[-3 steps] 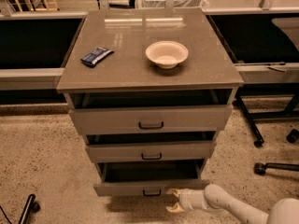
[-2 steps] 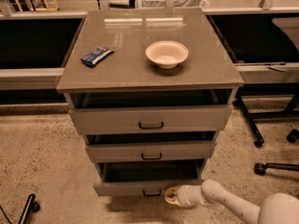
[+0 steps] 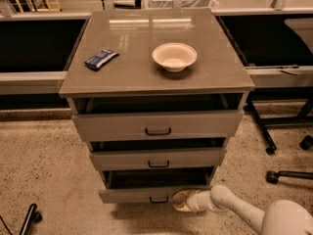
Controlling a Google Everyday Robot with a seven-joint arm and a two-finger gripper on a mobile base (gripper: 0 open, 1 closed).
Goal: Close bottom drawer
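The bottom drawer [image 3: 132, 194] of the grey-taupe cabinet stands pulled out, its dark inside showing above its narrow front and its small dark bar handle [image 3: 159, 199] at the middle. My gripper [image 3: 179, 200] reaches in low from the lower right on a white arm [image 3: 234, 208] and sits against the right part of the drawer's front, just right of the handle.
The middle drawer [image 3: 157, 158] and top drawer [image 3: 157, 125] also stand partly open. A cream bowl [image 3: 174, 56] and a blue packet [image 3: 100, 59] lie on the cabinet top. Chair legs with castors [image 3: 286, 146] stand on the right; a dark wheeled object [image 3: 30, 216] stands at lower left.
My gripper has moved forward against the bottom drawer's front. The drawer looks slightly less far out than before.
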